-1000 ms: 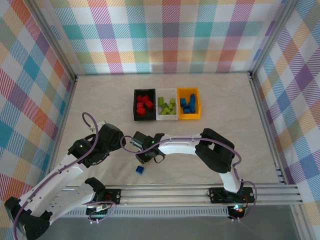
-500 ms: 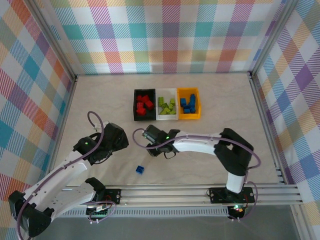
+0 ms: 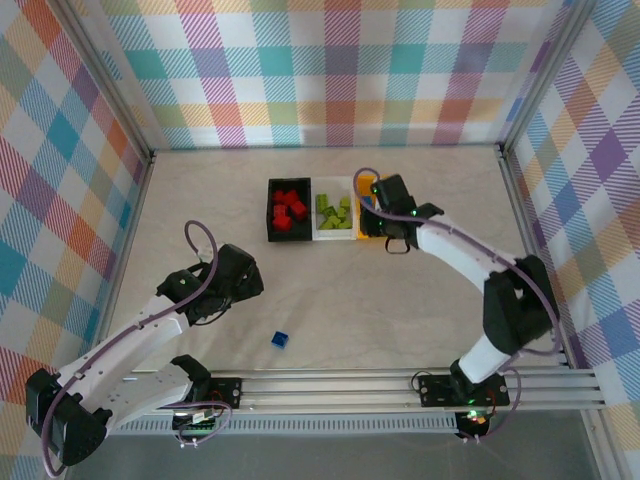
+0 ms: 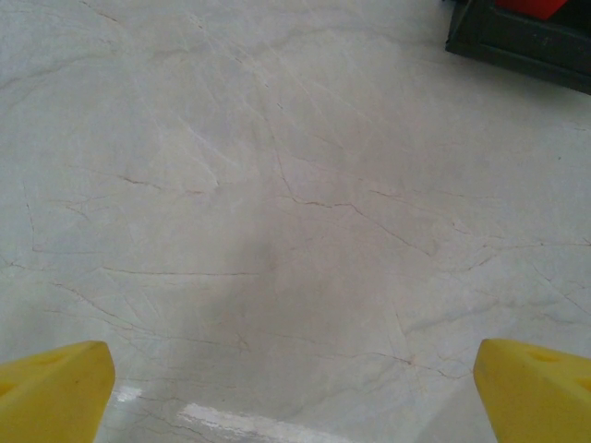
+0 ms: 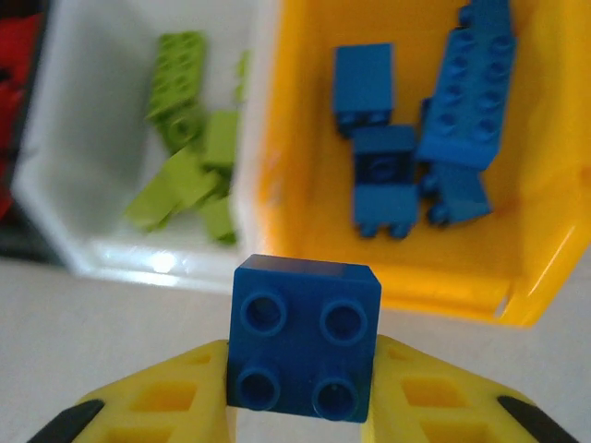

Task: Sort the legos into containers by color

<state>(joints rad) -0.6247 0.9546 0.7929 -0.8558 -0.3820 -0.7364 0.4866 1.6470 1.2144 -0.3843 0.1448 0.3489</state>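
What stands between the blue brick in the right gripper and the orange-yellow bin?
Nothing visible. The right gripper holds the blue brick by the near wall of the orange-yellow bin. The bin is open-topped, with other blue bricks lying inside and bare floor left. The white bin adjoins it.

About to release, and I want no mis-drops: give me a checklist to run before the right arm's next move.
1. Right gripper shut on the blue brick: ok.
2. Orange-yellow bin ahead holds blue bricks, matching colour: ok.
3. Held brick fully past the bin's near rim, clear of the white bin: cannot tell.
4. Left gripper open, away from the bins: ok.
5. Table cleared of bricks: not ok, a loose blue brick lies near the arm bases.
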